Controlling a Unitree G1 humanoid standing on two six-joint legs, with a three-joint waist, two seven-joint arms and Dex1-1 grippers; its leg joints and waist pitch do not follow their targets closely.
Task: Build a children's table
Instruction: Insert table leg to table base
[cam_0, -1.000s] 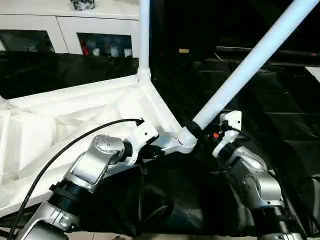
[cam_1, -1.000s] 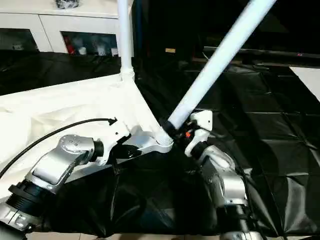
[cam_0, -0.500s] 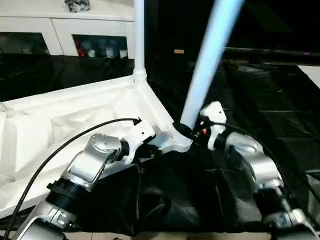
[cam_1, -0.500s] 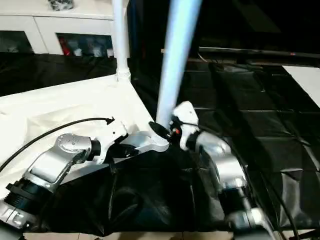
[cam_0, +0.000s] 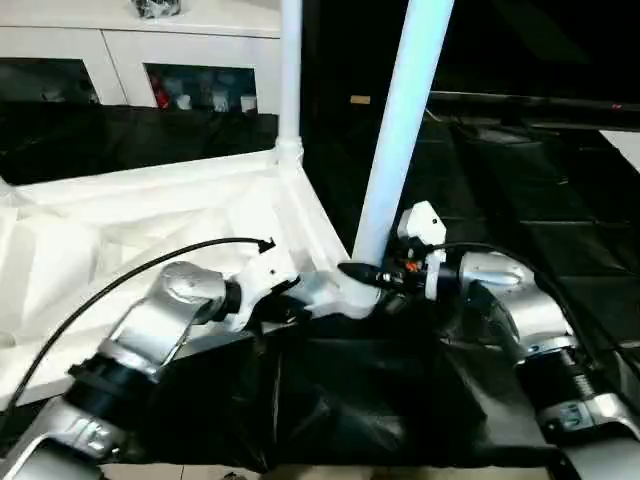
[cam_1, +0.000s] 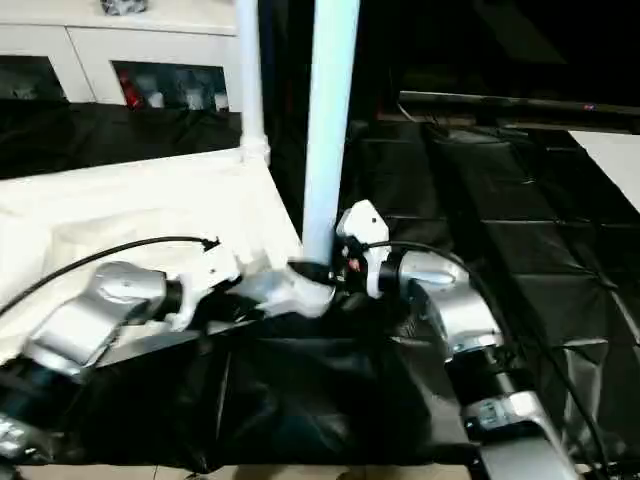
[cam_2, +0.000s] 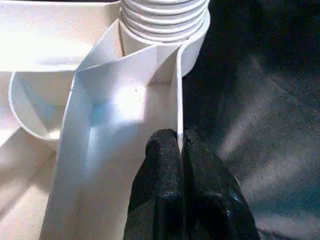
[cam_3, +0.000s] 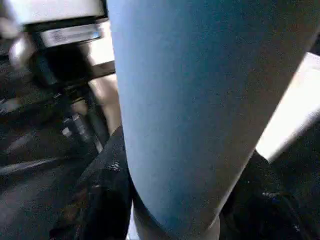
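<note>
Black sheet (cam_0: 520, 190), right hand (cam_0: 372, 276) gripping table leg (cam_0: 400, 130)

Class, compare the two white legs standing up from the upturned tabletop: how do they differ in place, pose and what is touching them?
The near leg stands at the tabletop's near corner; the far leg stands at the far corner. The near leg leans slightly; the far leg is upright. The right gripper clasps the near leg's base; nothing touches the far leg. Both are white tubes rising past the picture's top.
</note>
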